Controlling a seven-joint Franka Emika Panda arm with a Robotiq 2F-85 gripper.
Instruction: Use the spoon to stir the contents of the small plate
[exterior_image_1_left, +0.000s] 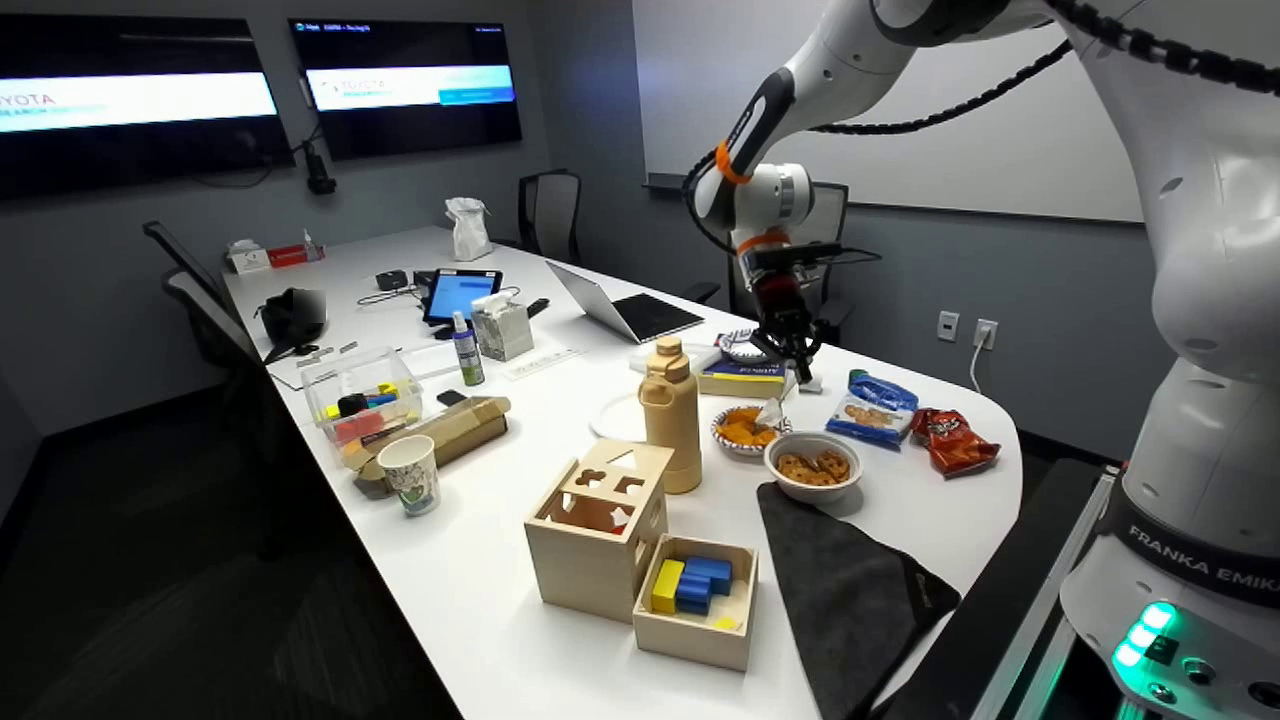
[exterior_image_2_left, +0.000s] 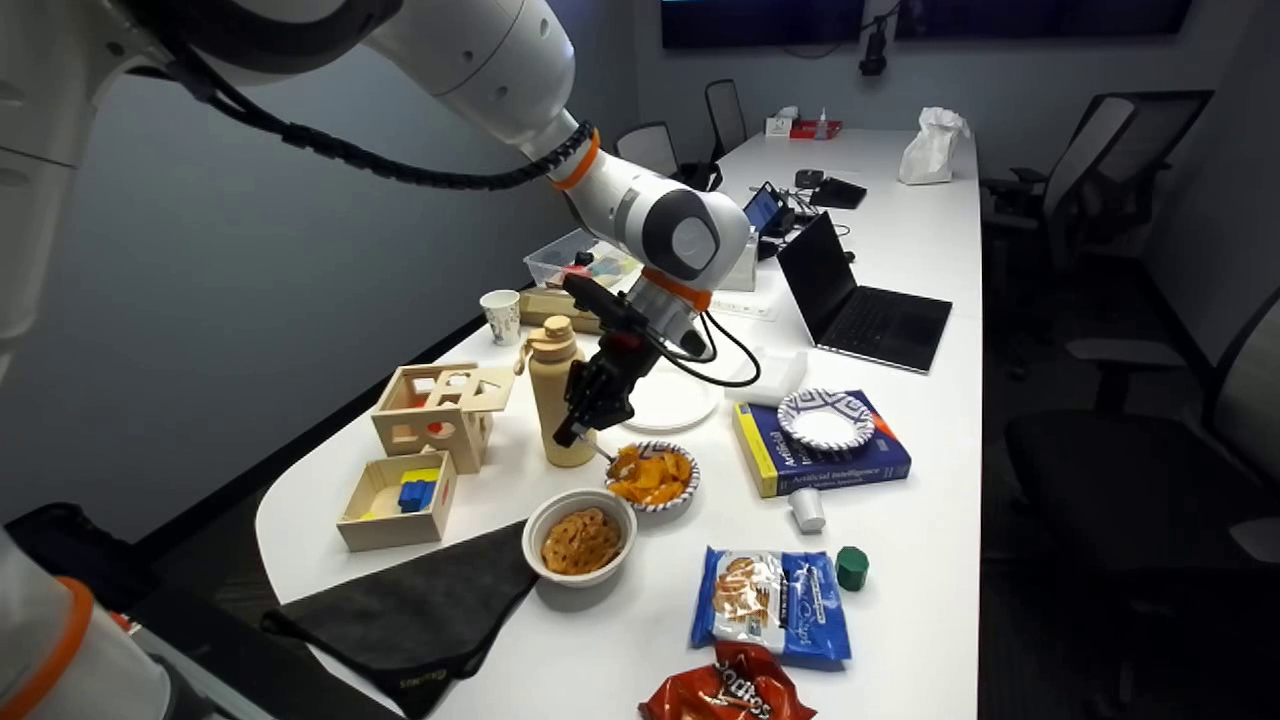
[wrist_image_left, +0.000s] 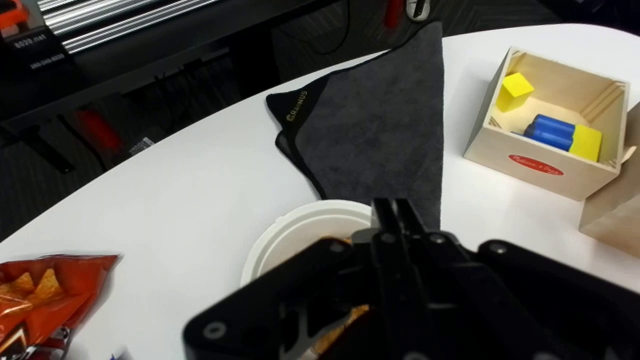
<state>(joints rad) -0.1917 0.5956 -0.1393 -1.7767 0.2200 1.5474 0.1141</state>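
The hand is clenched on a spoon, its fingers close together in the wrist view. In an exterior view the spoon slants down from the fingertips to the small plate, a round dish with a patterned pale rim; its lower end is at the orange chips, though I cannot tell whether it touches them. The small plate stands on the bench, in from the rounded edge by the robot's base. Just beside it, nearer that edge, is a white bowl of brown crisps. A tan bottle stands upright near the small plate, toward the long edge where the paper cup stands. Toward the opposite long edge lies a blue book bearing a blue-and-white dish. A blue packet and a red snack packet lie toward the corner where that edge meets the rounded one. A dark cloth reaches the rounded edge; past it stands a wooden tray of blocks.
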